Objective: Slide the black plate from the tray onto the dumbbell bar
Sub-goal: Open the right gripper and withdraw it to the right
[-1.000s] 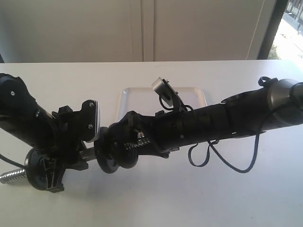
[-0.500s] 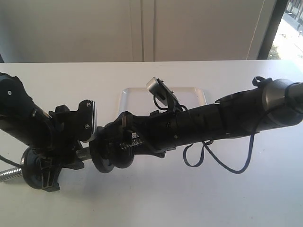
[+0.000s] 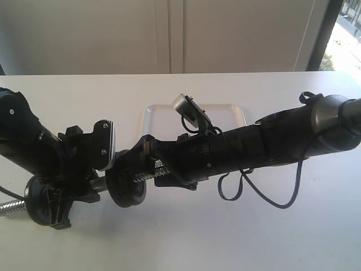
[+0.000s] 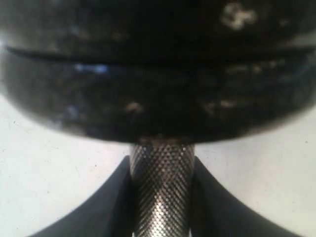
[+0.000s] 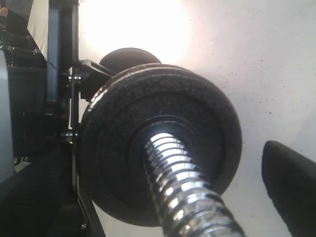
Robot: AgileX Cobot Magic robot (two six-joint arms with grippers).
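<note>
The dumbbell bar (image 3: 148, 174) hangs level above the white table. My left gripper (image 3: 84, 189) is shut on its knurled middle (image 4: 162, 197), one dark finger on each side. A black plate (image 3: 127, 192) is threaded on the bar's right end, its centre hole around the chrome thread (image 5: 187, 192). My right gripper (image 3: 151, 165) is open and straddles that thread just behind the plate (image 5: 118, 148), one finger (image 5: 291, 187) well clear of the rim. Another black disc (image 3: 39, 206) sits on the bar's left end. In the left wrist view a black disc (image 4: 158, 98) fills the picture beyond the fingers.
The white tray (image 3: 169, 116) lies on the table behind both arms, partly hidden by the right arm; no disc shows in its visible part. A black cable loop (image 3: 248, 189) hangs under the right arm. The bar's left threaded tip (image 3: 8, 208) sticks out past the disc.
The right gripper has pushed the plate leftward along the bar and let go; bare thread now shows between plate and gripper. The left arm and bar have stayed at the same height.
</note>
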